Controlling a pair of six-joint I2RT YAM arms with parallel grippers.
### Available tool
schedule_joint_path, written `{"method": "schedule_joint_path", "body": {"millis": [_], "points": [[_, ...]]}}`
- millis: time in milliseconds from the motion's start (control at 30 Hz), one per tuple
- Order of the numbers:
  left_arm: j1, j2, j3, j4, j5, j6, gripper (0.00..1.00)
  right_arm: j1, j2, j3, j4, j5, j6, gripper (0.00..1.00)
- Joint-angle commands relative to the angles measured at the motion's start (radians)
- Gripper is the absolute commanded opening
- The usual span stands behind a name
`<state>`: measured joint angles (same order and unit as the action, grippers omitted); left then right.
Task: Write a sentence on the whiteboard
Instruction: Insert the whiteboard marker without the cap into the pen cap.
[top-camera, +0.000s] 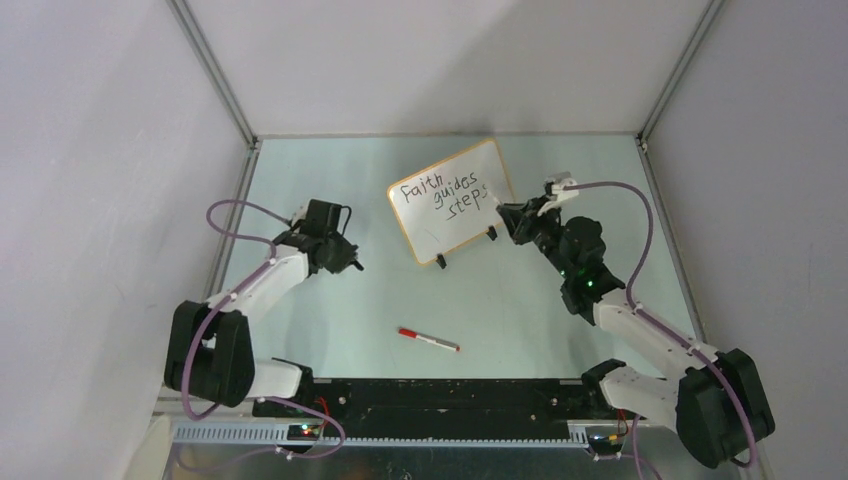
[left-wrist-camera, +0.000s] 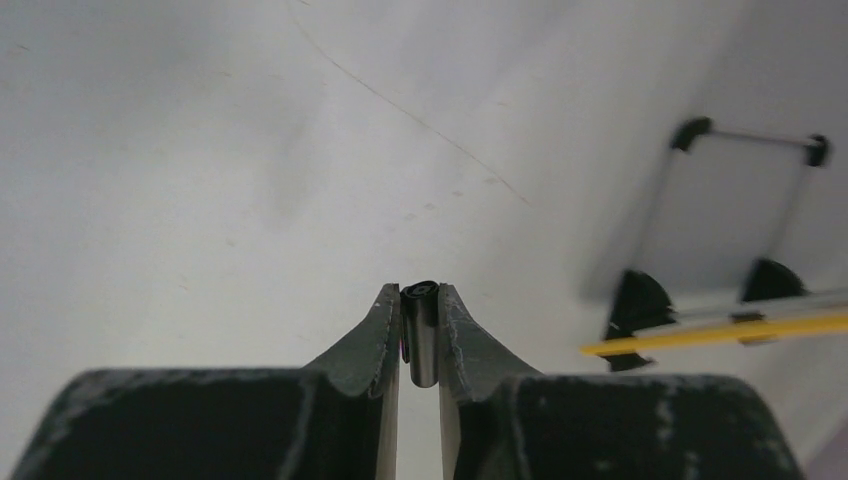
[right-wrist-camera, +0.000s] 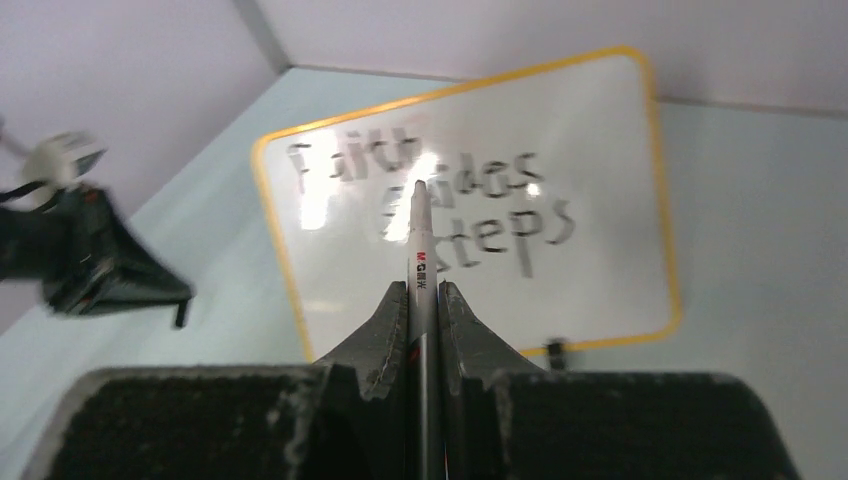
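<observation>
The whiteboard (top-camera: 450, 200) stands tilted at the back of the table on two black feet. The sentence (top-camera: 445, 195) "faith guides steps" is written on it in black. My right gripper (top-camera: 503, 212) is beside the board's right edge, shut on a white marker (right-wrist-camera: 421, 240). The marker's tip points at the whiteboard (right-wrist-camera: 600, 200), over the sentence (right-wrist-camera: 500, 210); I cannot tell whether it touches. My left gripper (top-camera: 352, 262) hovers left of the board, shut on a small black marker cap (left-wrist-camera: 422, 340). In the left wrist view the whiteboard (left-wrist-camera: 720, 331) shows edge-on at the right.
A red-capped marker (top-camera: 428, 340) lies on the table near the front, between the two arms. White walls with metal corner posts (top-camera: 215, 70) close in the table on the left, back and right.
</observation>
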<state>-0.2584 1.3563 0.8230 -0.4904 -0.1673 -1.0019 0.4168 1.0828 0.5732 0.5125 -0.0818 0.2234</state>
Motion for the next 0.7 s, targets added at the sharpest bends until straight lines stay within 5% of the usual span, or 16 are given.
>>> {"method": "schedule_joint_path", "body": {"millis": [0,333,667], "points": [[0.007,-0.060,0.040,0.027,0.115,-0.112,0.00,0.114,-0.046,0.001,0.087,-0.046,-0.083,0.00],[0.007,-0.229,-0.023,0.208,0.208,-0.395,0.00,0.333,-0.014,0.002,0.162,-0.108,-0.218,0.00],[0.007,-0.331,-0.003,0.175,0.158,-0.431,0.00,0.417,0.093,0.071,0.126,-0.182,-0.317,0.00]]}}
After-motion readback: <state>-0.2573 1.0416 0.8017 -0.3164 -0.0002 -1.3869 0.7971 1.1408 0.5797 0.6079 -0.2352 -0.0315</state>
